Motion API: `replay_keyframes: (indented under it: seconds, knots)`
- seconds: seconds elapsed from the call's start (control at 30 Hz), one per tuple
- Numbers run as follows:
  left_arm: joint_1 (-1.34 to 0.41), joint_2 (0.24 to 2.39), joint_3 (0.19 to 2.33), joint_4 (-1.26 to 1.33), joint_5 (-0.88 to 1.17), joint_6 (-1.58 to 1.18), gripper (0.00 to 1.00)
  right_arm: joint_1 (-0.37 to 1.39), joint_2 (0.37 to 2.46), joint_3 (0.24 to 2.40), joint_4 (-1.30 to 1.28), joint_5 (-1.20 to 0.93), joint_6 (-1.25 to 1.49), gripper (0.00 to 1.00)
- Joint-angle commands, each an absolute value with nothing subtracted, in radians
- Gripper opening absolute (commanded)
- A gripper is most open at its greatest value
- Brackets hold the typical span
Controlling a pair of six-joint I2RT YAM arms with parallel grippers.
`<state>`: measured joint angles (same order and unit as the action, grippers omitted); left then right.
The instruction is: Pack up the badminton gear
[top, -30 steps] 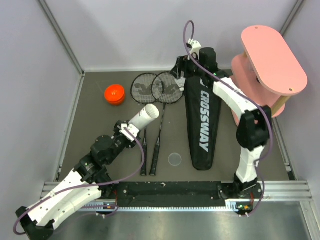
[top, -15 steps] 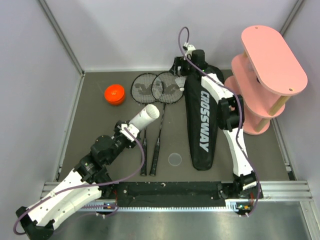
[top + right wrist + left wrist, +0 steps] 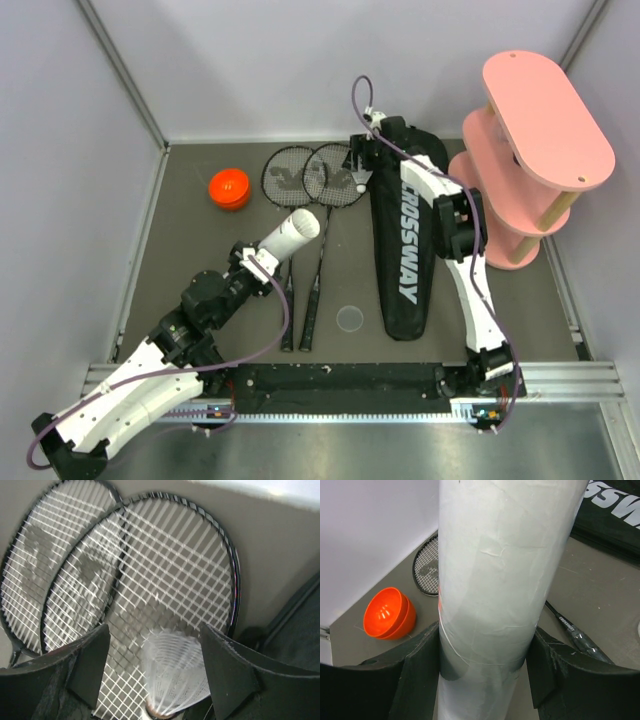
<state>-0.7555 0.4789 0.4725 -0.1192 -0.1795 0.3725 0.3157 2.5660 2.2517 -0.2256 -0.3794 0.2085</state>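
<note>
Long white tube (image 3: pixel 290 232), uncapped and held mouth-up, by the look of it so that a shuttlecock can drop in; clamped low on its barrel by the left gripper (image 3: pixel 487 675), black fingers (image 3: pixel 420 675) pressed to both sides of it; tilts up and away from the arm above the racket handles, open end toward the back of the table (image 3: pixel 200 250); plain white, smooth, with a taped seam and faint wrinkles in the wrap; looks light and stiff, probably easy to dent under a harder squeeze.

Two stacked orange bowls set well apart at the back left, hollow side showing, no part of the tube.

One white feathered shuttlecock (image 3: pixel 175 680) resting over the strings of the right-hand racket head; straddled by the right gripper (image 3: pixel 160 670), jaws wide on either side, a gap plain on one side, nothing clamped; seems poised for a pick; no other shuttlecock in sight.

Two black rackets (image 3: pixel 310 178) flat on the table, heads overlapping at the back, handles toward the arms; untouched, likely left for the bag.

Black CROSSWAY bag (image 3: pixel 405 240) just right of them, lying flat, partly under the right arm; open or zipped cannot be told.

Pink tiered shelf (image 3: pixel 545 110) at the far right, no part of the job.
</note>
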Motion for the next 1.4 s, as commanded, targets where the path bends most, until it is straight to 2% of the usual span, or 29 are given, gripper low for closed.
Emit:
replay_keyframes:
  seconds: [0.0, 0.2, 0.43, 0.77, 0.93, 1.1, 1.13, 1.23, 1.37]
  knots:
    - [-0.758, 0.459, 0.48, -0.029, -0.169, 0.373, 0.0, 0.307, 2.419, 2.151, -0.262, -0.359, 0.181, 0.7]
    - [-0.761, 0.456, 0.482, -0.031, -0.17, 0.373, 0.0, 0.307, 2.261, 1.962, -0.293, -0.411, 0.202, 0.59]
    - [-0.759, 0.446, 0.482, -0.032, -0.169, 0.373, 0.0, 0.31, 2.125, 1.702, -0.214, -0.498, 0.261, 0.58]
    - [-0.759, 0.451, 0.482, -0.037, -0.164, 0.371, 0.0, 0.308, 2.163, 1.697, -0.193, -0.571, 0.298, 0.54]
    - [-0.759, 0.466, 0.483, -0.034, -0.155, 0.371, 0.0, 0.308, 2.189, 1.654, -0.077, -0.56, 0.398, 0.48]
    - [-0.759, 0.465, 0.485, -0.038, -0.158, 0.37, 0.0, 0.308, 2.224, 1.635, 0.05, -0.569, 0.507, 0.29]
    - [-0.759, 0.46, 0.482, -0.037, -0.16, 0.37, 0.0, 0.308, 2.224, 1.634, 0.055, -0.566, 0.521, 0.18]
    - [-0.759, 0.459, 0.472, -0.02, -0.17, 0.373, 0.0, 0.31, 2.198, 1.625, 0.057, -0.561, 0.555, 0.0]
    - [-0.759, 0.488, 0.48, -0.028, -0.157, 0.373, 0.0, 0.325, 2.076, 1.539, 0.019, -0.516, 0.514, 0.0]
